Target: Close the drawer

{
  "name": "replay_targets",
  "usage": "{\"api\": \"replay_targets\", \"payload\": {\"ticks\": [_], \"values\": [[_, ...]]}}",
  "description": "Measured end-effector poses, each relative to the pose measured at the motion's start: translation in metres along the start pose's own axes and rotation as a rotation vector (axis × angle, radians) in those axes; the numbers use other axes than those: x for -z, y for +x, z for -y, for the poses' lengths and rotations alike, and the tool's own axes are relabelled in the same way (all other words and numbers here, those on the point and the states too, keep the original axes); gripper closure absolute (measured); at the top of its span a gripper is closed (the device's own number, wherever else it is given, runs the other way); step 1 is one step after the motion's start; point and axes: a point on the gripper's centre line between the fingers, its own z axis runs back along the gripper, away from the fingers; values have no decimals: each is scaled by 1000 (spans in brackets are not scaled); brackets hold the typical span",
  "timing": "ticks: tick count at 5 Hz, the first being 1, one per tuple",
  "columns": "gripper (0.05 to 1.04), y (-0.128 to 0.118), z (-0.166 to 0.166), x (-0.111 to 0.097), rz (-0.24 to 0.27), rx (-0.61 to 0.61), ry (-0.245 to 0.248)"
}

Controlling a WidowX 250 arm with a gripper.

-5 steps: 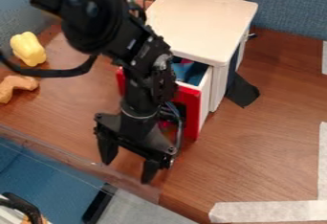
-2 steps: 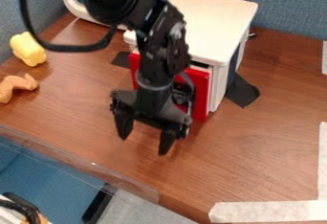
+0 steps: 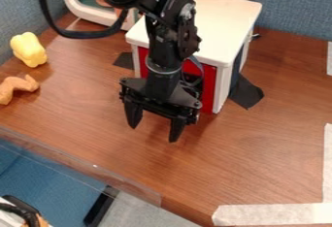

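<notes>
Your black gripper (image 3: 154, 134) has its jaws wide apart; the arm (image 3: 178, 29) hides the middle of the flat red drawer front (image 3: 208, 90) in your boxy, smooth-topped white cabinet (image 3: 227, 22).

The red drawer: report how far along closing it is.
Closing looks done: the red drawer front sits within the frame of the white cabinet, with no drawer side showing. In hand: the open gripper hangs before it, holding nothing. Left: probably only moving the arm away, since it covers part of the front.
</notes>
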Motion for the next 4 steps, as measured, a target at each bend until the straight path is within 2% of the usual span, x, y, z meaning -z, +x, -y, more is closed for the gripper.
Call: {"api": "replay_targets", "payload": {"ticks": [1,3,4], "values": [[85,-5,-4,-7,6,-2,1],[85,-56,-23,-71,35,25,-53],[85,-72,-36,-94,56,21,-72]]}}
